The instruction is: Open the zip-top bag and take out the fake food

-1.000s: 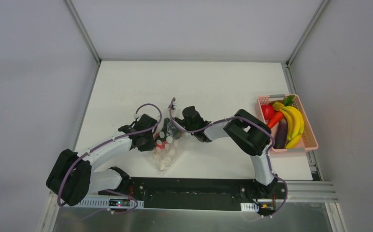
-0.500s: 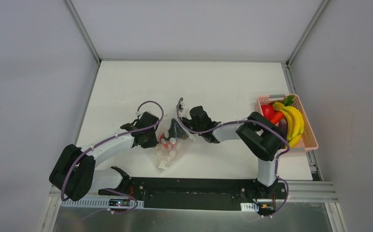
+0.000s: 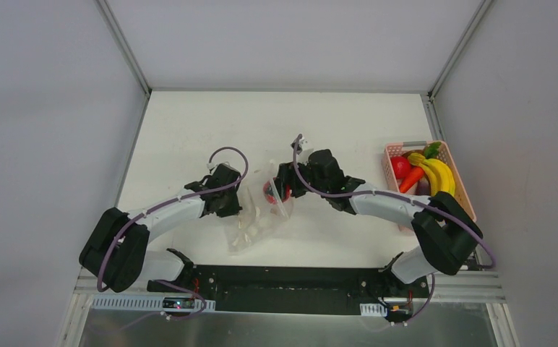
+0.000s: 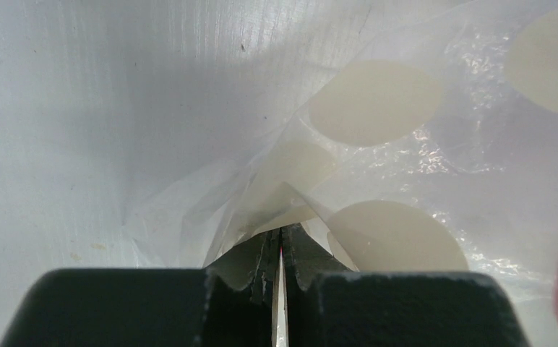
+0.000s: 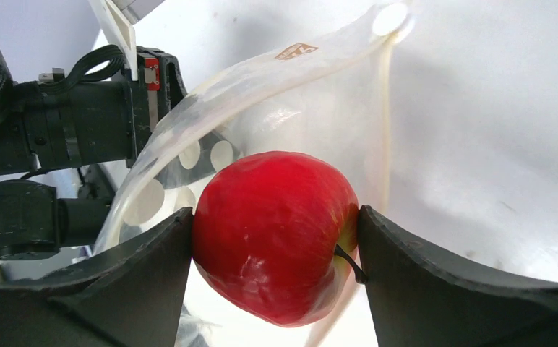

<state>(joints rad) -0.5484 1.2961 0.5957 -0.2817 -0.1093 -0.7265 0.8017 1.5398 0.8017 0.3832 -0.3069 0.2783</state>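
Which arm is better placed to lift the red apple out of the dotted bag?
Right. The right gripper is shut on the red apple at the mouth of the zip-top bag, while the left gripper is occupied pinching the bag's film.

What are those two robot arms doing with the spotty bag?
They are emptying it. The left claw pinches one edge of the zip-top bag, holding it on the table. The right claw is shut on a red apple at the bag's open mouth. Over on the right, a pink basket holds bananas.
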